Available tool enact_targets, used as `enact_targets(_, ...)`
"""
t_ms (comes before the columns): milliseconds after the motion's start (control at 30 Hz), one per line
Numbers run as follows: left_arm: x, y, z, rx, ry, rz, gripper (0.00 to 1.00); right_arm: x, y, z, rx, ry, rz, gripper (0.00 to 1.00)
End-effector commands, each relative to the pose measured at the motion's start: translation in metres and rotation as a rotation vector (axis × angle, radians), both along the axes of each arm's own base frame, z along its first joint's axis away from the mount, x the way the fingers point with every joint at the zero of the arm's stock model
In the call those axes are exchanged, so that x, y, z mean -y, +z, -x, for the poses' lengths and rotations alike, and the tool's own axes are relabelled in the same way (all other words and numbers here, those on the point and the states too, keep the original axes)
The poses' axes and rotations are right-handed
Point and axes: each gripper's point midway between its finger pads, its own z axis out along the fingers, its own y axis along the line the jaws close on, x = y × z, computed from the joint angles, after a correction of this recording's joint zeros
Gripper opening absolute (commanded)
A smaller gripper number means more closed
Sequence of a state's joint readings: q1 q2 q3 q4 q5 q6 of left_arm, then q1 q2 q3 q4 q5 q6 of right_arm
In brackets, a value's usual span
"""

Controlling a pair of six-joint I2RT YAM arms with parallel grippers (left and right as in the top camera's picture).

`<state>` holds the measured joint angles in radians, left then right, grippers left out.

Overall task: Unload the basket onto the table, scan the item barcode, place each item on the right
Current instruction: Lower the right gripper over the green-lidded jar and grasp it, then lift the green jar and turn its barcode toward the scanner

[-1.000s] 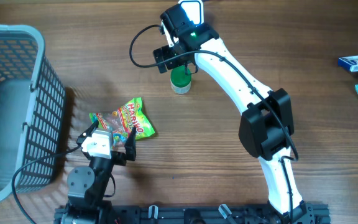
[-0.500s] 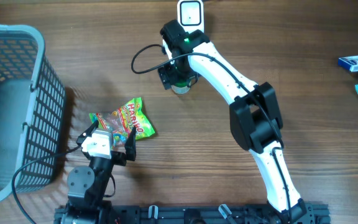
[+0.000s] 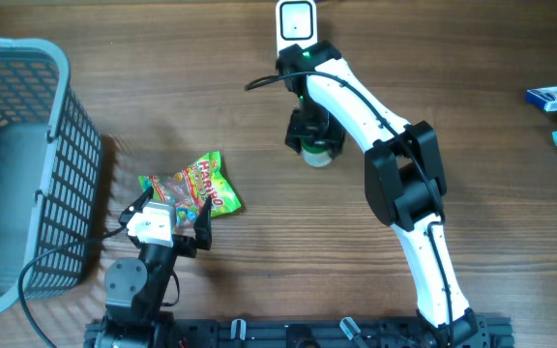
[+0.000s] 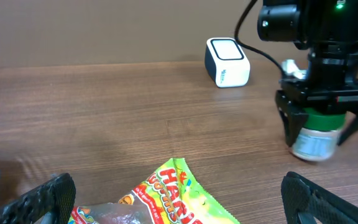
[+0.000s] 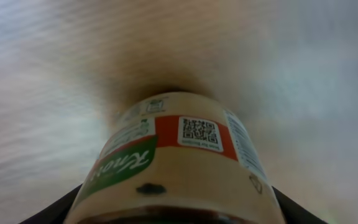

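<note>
Desk [image 3: 491,77] carries everything. The basket [image 3: 27,155] is off to the left of the left gripper [image 3: 174,208], which you see spread wide just in front of the candy bag [image 3: 201,184], likely idle. The scanner [image 4: 227,61] stands just beyond the right gripper [image 3: 314,135]. The jar [image 4: 316,137] sits between its fingers, probably so the label can face the scanner. You can't tell whether it's clamped. Only the right wrist view shows you the label's code. Every view shows fingers flanking the jar.
</note>
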<state>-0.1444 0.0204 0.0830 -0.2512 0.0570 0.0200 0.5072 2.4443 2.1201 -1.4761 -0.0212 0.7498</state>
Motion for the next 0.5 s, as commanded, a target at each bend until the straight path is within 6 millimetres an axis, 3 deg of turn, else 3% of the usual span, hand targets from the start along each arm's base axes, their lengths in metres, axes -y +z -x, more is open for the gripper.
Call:
enact_targets(0,0.000,-0.001,0.000,-0.001,0.002,0.008,1.00,-0.009,-0.002,0.015,-0.053,-0.275,0.033,0.95)
enact_targets(33,0.000,-0.001,0.000,-0.001,0.002,0.008,1.00,-0.016,0.001,0.017,-0.063,-0.283,0.003,1.00)
enact_targets(100,0.000,-0.001,0.000,-0.001,0.002,0.008,1.00,-0.019,0.012,0.018,-0.040,-0.277,-0.007,1.00)
enact_targets(167,0.000,-0.001,0.000,-0.001,0.002,0.008,1.00,-0.014,0.047,0.019,0.039,-0.263,0.011,1.00)
enact_targets(200,0.000,-0.001,0.000,-0.001,0.002,0.008,1.00,-0.009,0.066,0.022,0.068,-0.256,0.018,1.00)
enact_targets(233,0.000,-0.001,0.000,-0.001,0.002,0.008,1.00,0.001,0.099,0.025,0.128,-0.210,0.008,1.00)
enact_targets(400,0.000,-0.001,0.000,-0.001,0.002,0.008,1.00,0.004,0.217,0.048,0.360,0.156,-0.242,1.00)
enact_targets(467,0.000,-0.001,0.000,-0.001,0.002,0.008,1.00,0.036,0.252,0.044,0.513,0.416,-0.117,1.00)
